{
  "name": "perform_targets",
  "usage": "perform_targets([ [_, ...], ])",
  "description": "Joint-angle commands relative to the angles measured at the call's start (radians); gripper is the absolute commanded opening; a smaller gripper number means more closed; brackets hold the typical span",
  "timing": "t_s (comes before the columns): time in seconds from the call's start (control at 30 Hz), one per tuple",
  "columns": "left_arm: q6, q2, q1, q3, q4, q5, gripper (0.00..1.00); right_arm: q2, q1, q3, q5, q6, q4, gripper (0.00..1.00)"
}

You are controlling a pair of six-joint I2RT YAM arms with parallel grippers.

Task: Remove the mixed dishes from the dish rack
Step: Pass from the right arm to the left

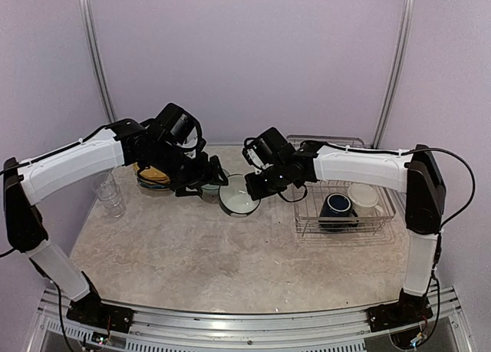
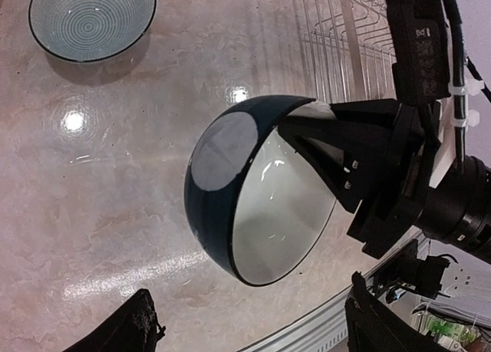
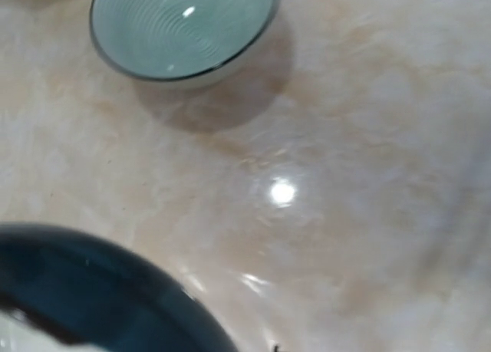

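Note:
My right gripper [image 1: 250, 186] is shut on the rim of the dark teal bowl [image 1: 239, 197] with a white inside. It holds the bowl tilted on edge just above the table, left of the dish rack [image 1: 381, 214]. In the left wrist view the bowl [image 2: 265, 199] hangs from the right gripper [image 2: 311, 133]. My left gripper [image 1: 201, 182] is open and empty, its fingertips [image 2: 136, 321] apart just short of the bowl. The rack holds a navy mug [image 1: 336, 206] and a cream mug [image 1: 364, 196]. The right wrist view shows only the bowl's dark side [image 3: 92, 291], not the fingers.
A small ribbed grey-blue bowl [image 2: 92, 18] sits on the table behind the held bowl, also in the right wrist view [image 3: 184, 30]. A stack with a yellow plate [image 1: 152, 176] lies under the left arm. Two clear glasses [image 1: 110, 192] stand at the far left.

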Motion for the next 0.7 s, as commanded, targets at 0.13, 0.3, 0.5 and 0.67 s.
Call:
perform_targets([
  [0.13,0.013,0.1,-0.03,0.042,-0.057,-0.181,0.64,0.07,0.038,0.125,0.021,0.063,-0.055,0.0],
  [0.3,0.009,0.151,-0.033,0.05,-0.05,-0.231,0.54,0.083,0.043,0.144,0.034,0.097,-0.072,0.0],
  [0.5,-0.017,0.202,-0.033,0.073,-0.035,-0.281,0.48,0.083,0.052,0.142,0.078,0.152,-0.071,0.0],
  [0.67,-0.033,0.242,-0.033,0.084,-0.006,-0.284,0.42,0.086,0.072,0.147,0.131,0.192,-0.063,0.0],
])
